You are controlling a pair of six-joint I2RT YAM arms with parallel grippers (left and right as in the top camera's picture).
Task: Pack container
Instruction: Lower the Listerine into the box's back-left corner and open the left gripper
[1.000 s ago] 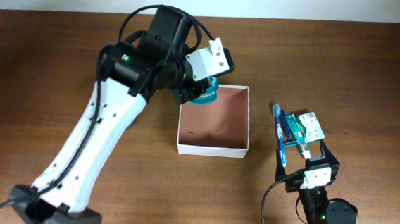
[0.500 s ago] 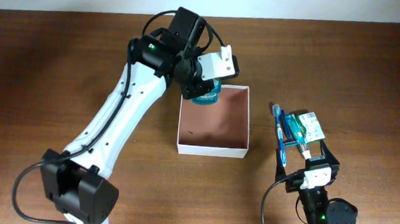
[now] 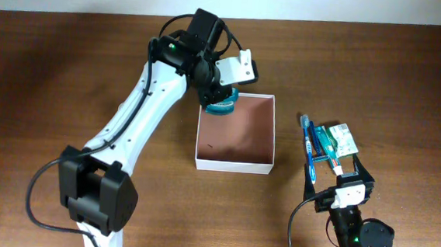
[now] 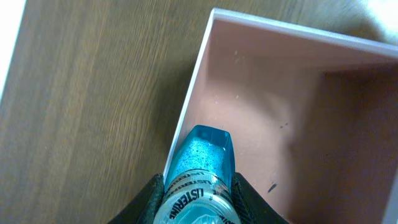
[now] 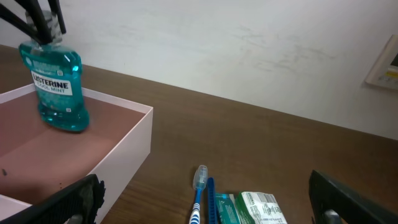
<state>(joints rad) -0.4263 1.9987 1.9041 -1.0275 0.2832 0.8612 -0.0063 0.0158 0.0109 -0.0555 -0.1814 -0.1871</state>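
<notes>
Table (image 3: 53, 73): brown wood, the work is mid-table. Left arm (image 3: 138, 125): over the last second its lower links have swung in from the near-left, so it now reaches straighter across to the box. Container (image 3: 233, 167): square, white walls, reddish inside, unmoved, nothing lying on its floor. Mouthwash bottle (image 5: 55, 84): has been lowered, hangs at the container's far-left corner, slightly tilted, base low inside by the left wall; can't tell if it touches the floor. Left gripper (image 3: 219, 98): fingers clenched on the bottle's cap end. Right gripper (image 3: 340, 175): parked near-right, fingers spread, empty. Toothbrush (image 3: 307, 149) and green packet (image 3: 336, 141): side by side right of the container, outside it. Judgement: first item is nearly placed, release is still pending, and the other items are unpacked.
</notes>
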